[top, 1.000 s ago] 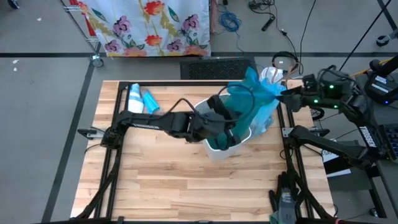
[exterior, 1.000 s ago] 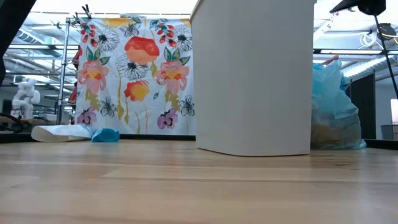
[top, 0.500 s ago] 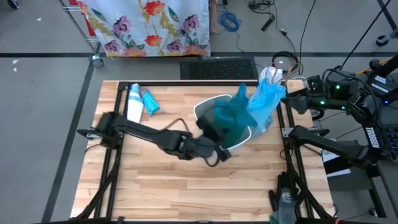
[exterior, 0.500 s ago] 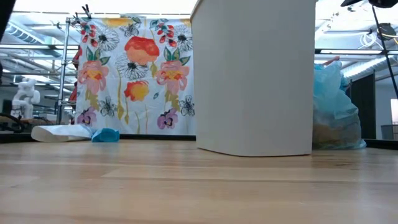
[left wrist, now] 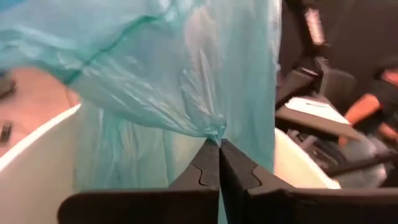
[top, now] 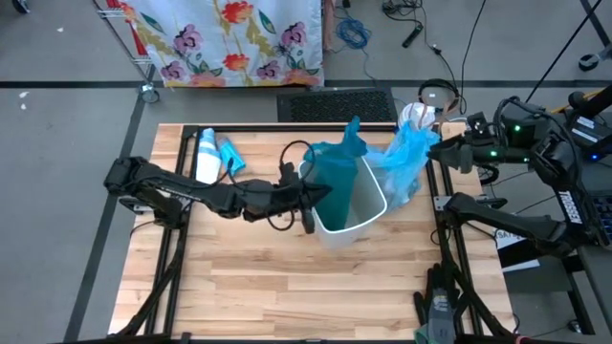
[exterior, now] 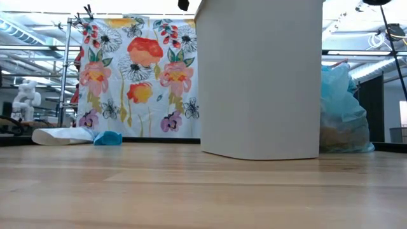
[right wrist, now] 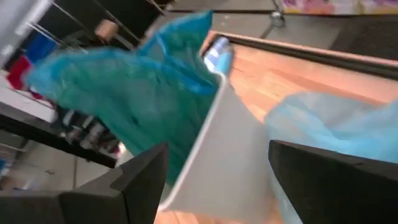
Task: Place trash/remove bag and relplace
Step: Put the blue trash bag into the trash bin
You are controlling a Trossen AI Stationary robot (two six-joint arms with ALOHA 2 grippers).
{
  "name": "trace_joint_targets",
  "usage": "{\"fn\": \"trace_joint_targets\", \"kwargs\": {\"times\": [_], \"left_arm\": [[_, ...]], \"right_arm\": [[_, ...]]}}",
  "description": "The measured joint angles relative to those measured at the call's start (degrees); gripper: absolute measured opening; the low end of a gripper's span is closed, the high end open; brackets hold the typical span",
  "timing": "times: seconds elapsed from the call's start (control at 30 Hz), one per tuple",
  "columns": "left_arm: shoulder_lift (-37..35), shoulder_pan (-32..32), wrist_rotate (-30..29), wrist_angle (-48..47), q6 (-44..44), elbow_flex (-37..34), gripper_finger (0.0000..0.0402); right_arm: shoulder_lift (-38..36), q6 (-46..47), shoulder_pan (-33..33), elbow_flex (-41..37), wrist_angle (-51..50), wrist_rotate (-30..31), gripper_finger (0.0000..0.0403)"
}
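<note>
At the upper left of the bench (top: 239, 277) in the high view lie a white roll (top: 205, 158) and a small blue packet (top: 230, 155), side by side; the low view shows them at its left edge before a flowered cloth (exterior: 137, 73). Below them the left arm reaches across from the left to the white bin (top: 349, 205), which stands near the centre. The left claw (top: 311, 194) sits at the bin's left rim, its fingers (left wrist: 208, 168) pressed together on a fold of the teal-green bag (top: 335, 167), which rises out of the bin in a peak. Just right of the bin, touching it, sits the bag (top: 406, 158), pale blue and bulging, with brown crumpled trash (exterior: 337, 137) showing through its lower part in the low view. At the upper right edge of the bench hangs the right claw (top: 432, 151), spread wide and gripping nothing, close by the pale bag's top
</note>
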Motion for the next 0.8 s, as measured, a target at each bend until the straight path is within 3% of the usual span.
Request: {"fn": "trace_joint_targets", "kwargs": {"times": [0.17, 0.33, 0.53, 0.8], "left_arm": [[0.1, 0.8, 2.0, -0.3, 9.4, 0.0, 0.0005], [0.1, 2.0, 2.1, -0.1, 9.6, 0.0, 0.0020], [0.1, 2.9, 4.9, -0.9, 9.7, 0.0, 0.0022], [-1.4, 3.4, 5.9, -5.3, 10.0, 0.0, 0.0023]], "right_arm": [[2.7, 1.3, 2.1, 0.0, 3.8, -1.0, 0.0270], [7.4, 1.0, 7.5, 0.0, 5.6, 0.5, 0.0269], [14.7, -1.3, 16.1, 0.0, 15.5, 1.7, 0.0241], [20.0, -4.4, 24.9, 4.8, 17.5, 9.7, 0.0202]]}}
